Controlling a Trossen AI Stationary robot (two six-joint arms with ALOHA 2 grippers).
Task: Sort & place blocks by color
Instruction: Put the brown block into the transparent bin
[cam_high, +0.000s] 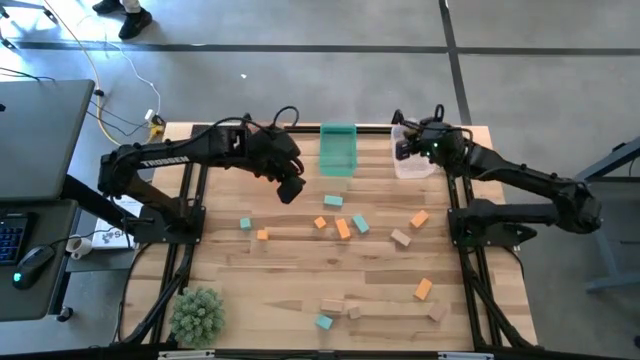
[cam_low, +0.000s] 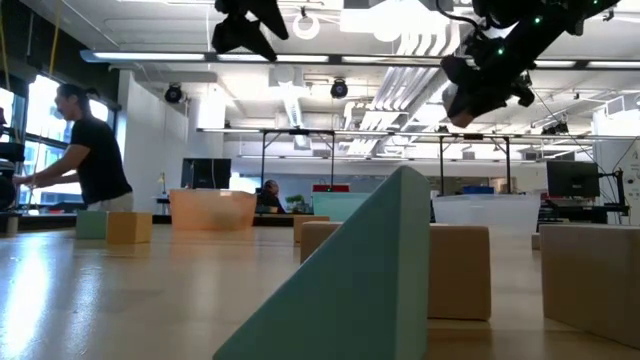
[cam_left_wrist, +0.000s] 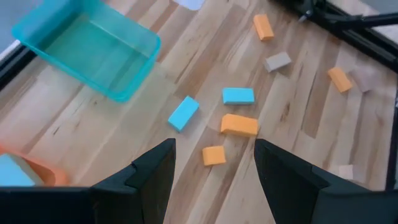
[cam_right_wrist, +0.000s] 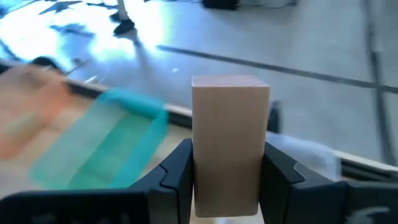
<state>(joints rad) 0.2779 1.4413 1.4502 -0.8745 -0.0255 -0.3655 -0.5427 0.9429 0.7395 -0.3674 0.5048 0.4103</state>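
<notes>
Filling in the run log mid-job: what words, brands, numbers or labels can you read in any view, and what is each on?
"TROSSEN": white lettering along the left arm, high view, barely legible.
White sheet by that arm's base: dark print, too small to read.
Blocks and teal bin: no markings seen.
</notes>
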